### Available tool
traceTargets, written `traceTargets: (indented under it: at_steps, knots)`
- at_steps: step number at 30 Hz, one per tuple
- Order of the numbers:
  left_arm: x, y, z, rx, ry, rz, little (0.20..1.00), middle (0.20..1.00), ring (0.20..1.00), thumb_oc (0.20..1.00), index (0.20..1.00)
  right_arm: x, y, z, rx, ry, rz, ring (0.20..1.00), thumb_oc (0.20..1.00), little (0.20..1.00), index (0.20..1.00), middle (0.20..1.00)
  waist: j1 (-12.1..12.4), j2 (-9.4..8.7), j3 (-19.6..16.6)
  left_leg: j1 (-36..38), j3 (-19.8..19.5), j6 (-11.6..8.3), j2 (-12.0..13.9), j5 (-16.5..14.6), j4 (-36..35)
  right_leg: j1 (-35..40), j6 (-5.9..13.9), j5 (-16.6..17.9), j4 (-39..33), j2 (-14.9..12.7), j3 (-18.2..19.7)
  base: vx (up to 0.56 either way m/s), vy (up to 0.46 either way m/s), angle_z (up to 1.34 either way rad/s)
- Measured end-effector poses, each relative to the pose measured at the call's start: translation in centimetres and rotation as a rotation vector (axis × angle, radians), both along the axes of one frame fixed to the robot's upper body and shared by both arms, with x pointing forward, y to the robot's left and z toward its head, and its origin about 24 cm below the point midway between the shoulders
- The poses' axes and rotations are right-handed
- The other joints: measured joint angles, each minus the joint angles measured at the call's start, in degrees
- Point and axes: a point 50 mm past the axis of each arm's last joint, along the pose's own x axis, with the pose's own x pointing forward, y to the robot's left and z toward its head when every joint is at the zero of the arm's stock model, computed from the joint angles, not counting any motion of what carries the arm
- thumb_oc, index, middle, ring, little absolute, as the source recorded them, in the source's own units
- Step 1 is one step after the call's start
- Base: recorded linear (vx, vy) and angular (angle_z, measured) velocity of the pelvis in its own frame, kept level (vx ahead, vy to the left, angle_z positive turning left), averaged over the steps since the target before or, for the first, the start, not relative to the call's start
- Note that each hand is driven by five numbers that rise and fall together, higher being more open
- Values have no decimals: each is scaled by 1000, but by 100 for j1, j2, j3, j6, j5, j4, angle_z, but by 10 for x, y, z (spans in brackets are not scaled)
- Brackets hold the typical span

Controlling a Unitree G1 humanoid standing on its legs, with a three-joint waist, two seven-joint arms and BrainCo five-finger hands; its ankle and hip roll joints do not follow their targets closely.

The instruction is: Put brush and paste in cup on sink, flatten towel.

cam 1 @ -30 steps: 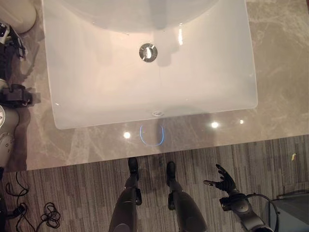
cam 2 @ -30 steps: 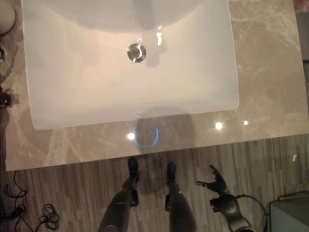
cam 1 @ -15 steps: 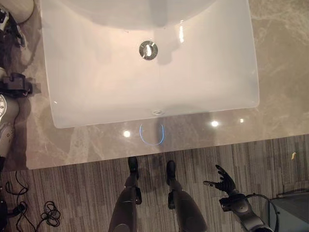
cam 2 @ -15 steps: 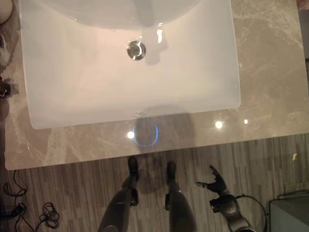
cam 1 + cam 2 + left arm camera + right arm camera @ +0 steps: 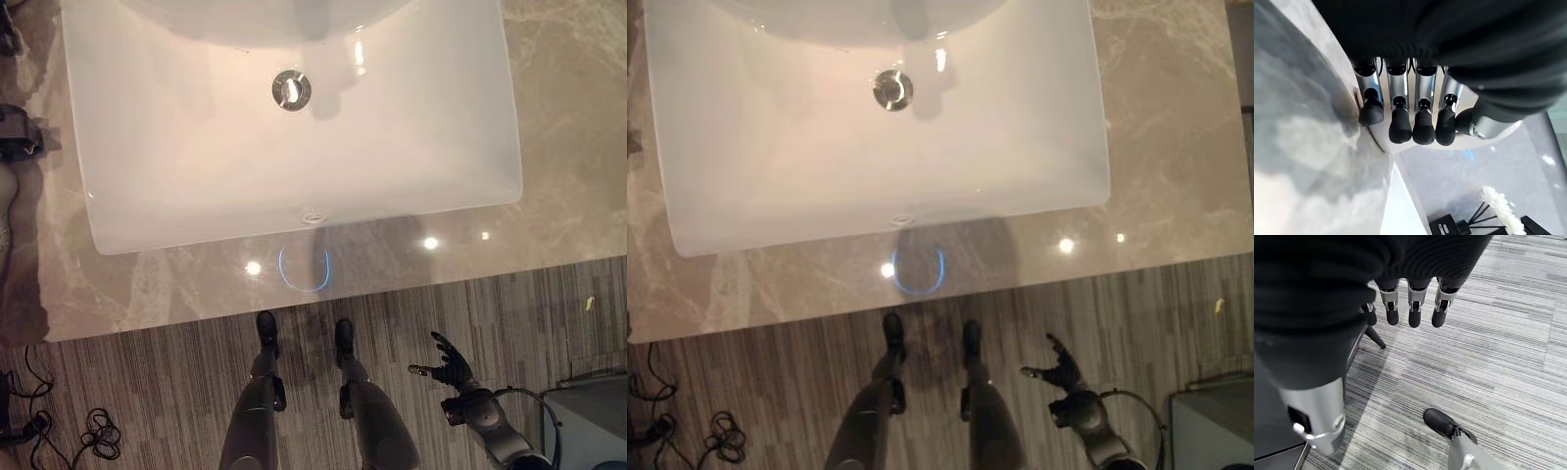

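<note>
A: What's the big pale shape?

B: A glossy white rectangular sink, round metal drain, sunk in a veined grey marble counter. Striped grey carpet below.

A: The hands?

B: The right hand hangs over the carpet, fingers straight and loose, holding nothing. The left hand has its fingers curled closed, tips just by a pale rounded rim; past them stands a dark holder with white-tufted reeds.

A: Brush, paste, towel?

B: Can't tell where. No readable print.

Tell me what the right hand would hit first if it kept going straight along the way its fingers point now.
Most likely the striped carpet floor. The right hand hangs open below the countertop edge, fingers aimed down at bare carpet; nothing lies between, though depth is hard to judge.
</note>
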Motion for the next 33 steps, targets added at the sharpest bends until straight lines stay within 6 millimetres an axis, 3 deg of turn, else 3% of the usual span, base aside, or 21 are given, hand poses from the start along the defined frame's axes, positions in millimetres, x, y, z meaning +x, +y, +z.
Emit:
traceTargets:
  at_steps: [24, 30, 31, 33]
  knots:
    - [14, -1, 28, -32, -24, 58, 200, 200, 200, 200, 200, 0, 8, -2, 3, 8, 42, 1000, 1000, 1000, 1000, 1000, -137, 14, -230, -361, 42, 32, 5, 120, 6, -384, 9, 147, 1, 5, 59, -1, 1, -1]
    - [8, -21, 7, 9, -32, -24, 200, 200, 200, 200, 200, -1, 5, -4, -7, 26, 32, 1000, 1000, 1000, 1000, 1000, -128, 17, -231, -235, 55, 33, 3, 123, 12, -259, 12, 154, 9, -1, 68, 0, 0, 0]
    - [7, -23, -1, 18, -17, -33, 200, 200, 200, 200, 200, -1, 5, -4, -9, 28, 30, 1000, 1000, 1000, 1000, 1000, -121, 17, -231, -180, 54, 33, 2, 122, 7, -207, 12, 153, 8, -1, 57, 26, -27, -3]
    - [-6, -31, -46, 33, 61, -87, 200, 200, 200, 200, 200, 0, 3, -6, -17, 41, 24, 1000, 1000, 1000, 1000, 1000, -83, 17, -221, 169, 80, 21, 8, 110, -43, 80, 16, 138, 25, 5, 43, 24, -9, -14]
